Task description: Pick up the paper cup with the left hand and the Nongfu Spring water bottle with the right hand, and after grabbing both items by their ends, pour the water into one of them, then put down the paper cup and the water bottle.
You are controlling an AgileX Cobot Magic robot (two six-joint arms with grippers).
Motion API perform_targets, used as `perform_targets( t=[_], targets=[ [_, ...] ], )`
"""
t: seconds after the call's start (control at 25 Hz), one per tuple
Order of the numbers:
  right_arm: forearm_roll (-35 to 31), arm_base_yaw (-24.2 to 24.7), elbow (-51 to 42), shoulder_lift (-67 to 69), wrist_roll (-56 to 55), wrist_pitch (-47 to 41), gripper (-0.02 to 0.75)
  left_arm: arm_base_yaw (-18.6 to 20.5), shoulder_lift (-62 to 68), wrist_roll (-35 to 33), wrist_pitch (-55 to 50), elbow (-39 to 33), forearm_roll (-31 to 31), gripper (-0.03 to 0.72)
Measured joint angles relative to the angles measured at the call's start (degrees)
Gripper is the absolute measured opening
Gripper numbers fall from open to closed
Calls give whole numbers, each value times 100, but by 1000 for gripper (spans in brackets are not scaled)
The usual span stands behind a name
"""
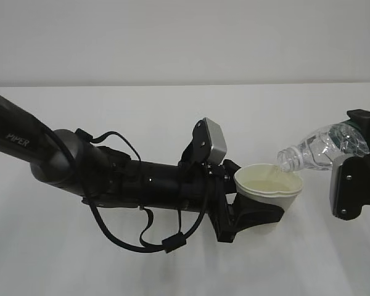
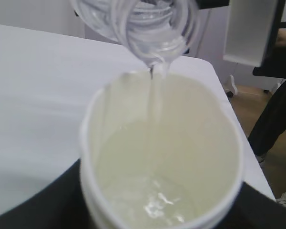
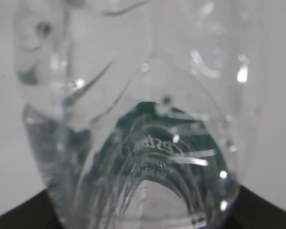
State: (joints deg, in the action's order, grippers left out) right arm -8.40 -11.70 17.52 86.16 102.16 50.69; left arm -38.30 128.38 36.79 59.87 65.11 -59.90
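My left gripper (image 1: pixel 254 214) is shut on the lower part of the white paper cup (image 1: pixel 269 190), holding it upright above the table. In the left wrist view the cup (image 2: pixel 162 143) fills the frame, with black fingers (image 2: pixel 35 207) at its sides. My right gripper (image 1: pixel 361 148) is shut on the base end of the clear Nongfu Spring water bottle (image 1: pixel 320 148). The bottle is tilted, neck down over the cup's rim. A thin stream of water (image 2: pixel 155 95) falls from the bottle (image 2: pixel 148 28) and pools in the cup's bottom. The right wrist view shows the bottle (image 3: pixel 148 143) close up, its green label seen through it.
The white table (image 1: pixel 80 265) runs below both arms, with a plain white wall behind. The left arm's black body and cables (image 1: pixel 129 185) stretch in from the left. In the left wrist view the table's edge (image 2: pixel 229 90) and floor with dark shapes (image 2: pixel 276 119) lie to the right.
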Motion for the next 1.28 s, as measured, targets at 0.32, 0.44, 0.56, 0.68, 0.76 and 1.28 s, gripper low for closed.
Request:
perform_targets(
  t=[0.32,0.44,0.56,0.68,0.76,1.28],
  targets=[
    [30,0,0,0,0,0,404,0,0,0,-68,0,0,446],
    [39,0,0,0,0,0,404,0,0,0,-68,0,0,446],
    [39,0,0,0,0,0,403,0,0,0,-68,0,-10,446],
    [61,0,0,0,0,0,403,0,0,0,-68,0,-10,446],
    [61,0,0,0,0,0,403,0,0,0,-68,0,-10,446],
    [127,0,0,0,0,0,403,0,13,0,-68,0,-10,446]
  ],
)
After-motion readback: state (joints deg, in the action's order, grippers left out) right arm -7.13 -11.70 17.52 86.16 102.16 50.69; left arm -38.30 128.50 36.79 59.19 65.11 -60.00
